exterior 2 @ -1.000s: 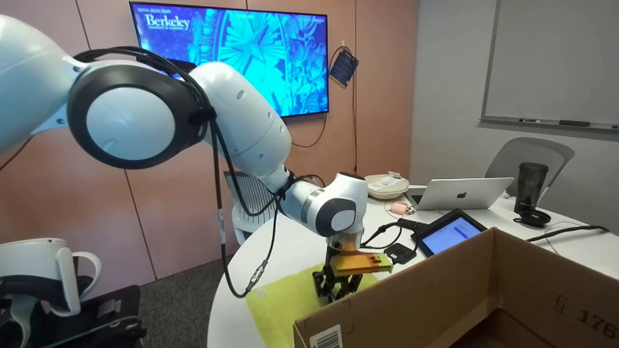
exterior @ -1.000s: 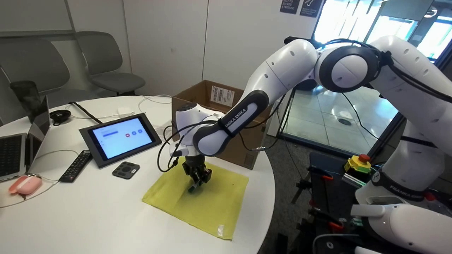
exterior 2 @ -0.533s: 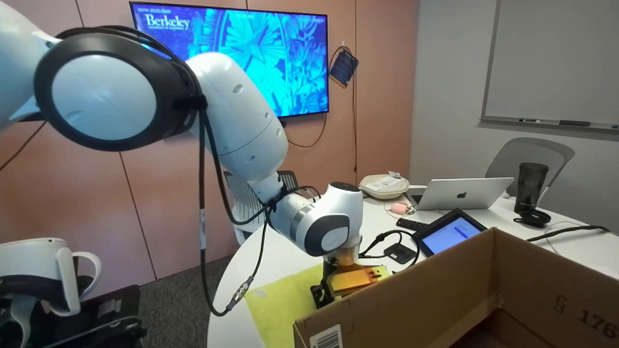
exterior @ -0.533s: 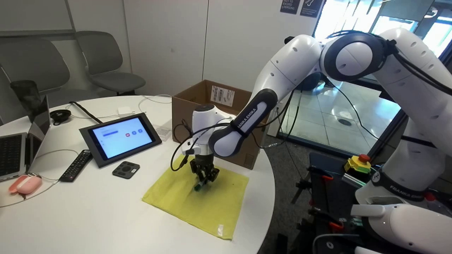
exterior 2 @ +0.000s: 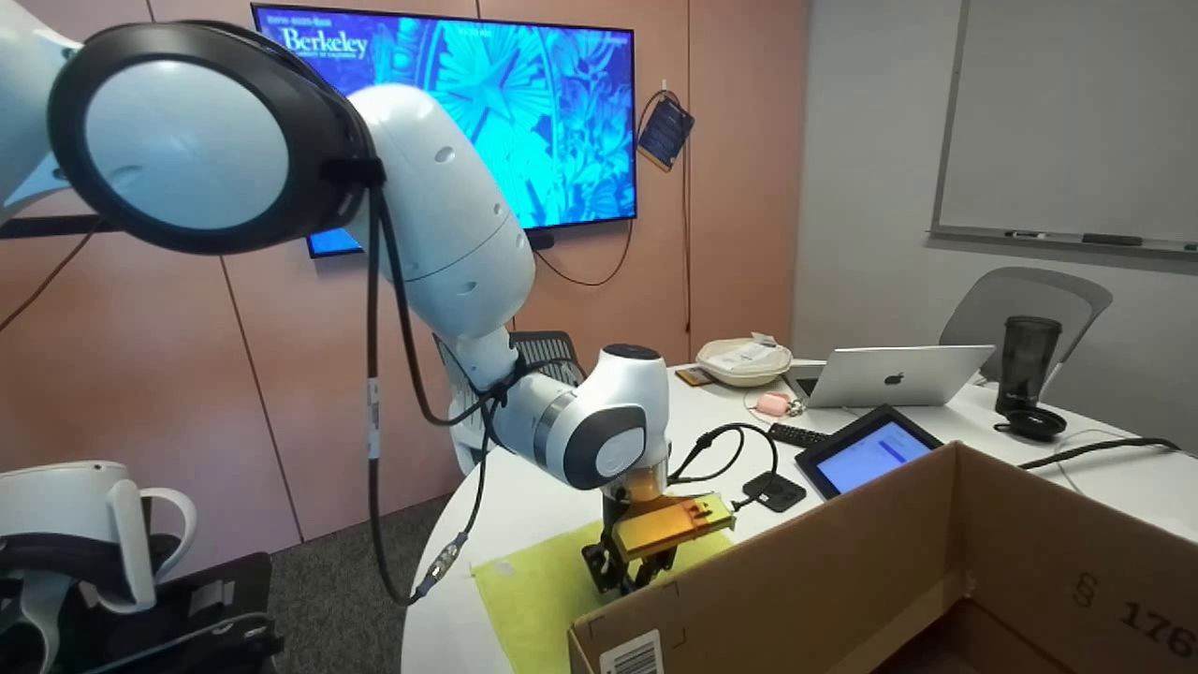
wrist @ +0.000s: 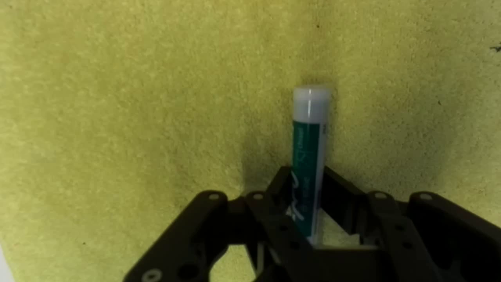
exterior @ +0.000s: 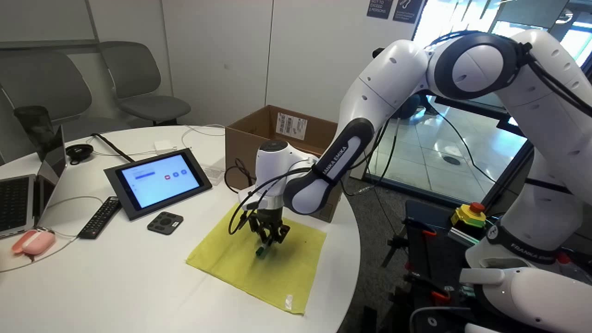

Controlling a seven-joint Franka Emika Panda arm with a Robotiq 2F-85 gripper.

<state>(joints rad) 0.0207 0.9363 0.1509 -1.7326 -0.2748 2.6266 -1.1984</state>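
Observation:
In the wrist view my gripper (wrist: pixel 308 184) is shut on a marker (wrist: pixel 305 149) with a dark green label and a pale grey end, its two black fingertips pressing the barrel from both sides. The marker points away from the gripper, over a yellow cloth (wrist: pixel 156 117). Whether its end touches the cloth I cannot tell. In an exterior view the gripper (exterior: pixel 268 237) is low over the middle of the cloth (exterior: pixel 286 277), and the marker's dark green end (exterior: pixel 260 251) sticks out below. The cardboard box partly hides the gripper (exterior 2: pixel 629 580) in an exterior view.
An open cardboard box (exterior: pixel 247 155) stands on the white round table (exterior: pixel 138 286) just behind the arm. A tablet (exterior: pixel 159 180), a black remote (exterior: pixel 99 217), a small dark keypad (exterior: pixel 165 223), a pink case (exterior: pixel 34 243) and a laptop (exterior: pixel 16 203) lie farther along.
The arm has shifted, carrying the gripper and marker a little toward the cloth's middle and turning the wrist slightly. The grip on the marker looks unchanged; cloth and box have not moved.

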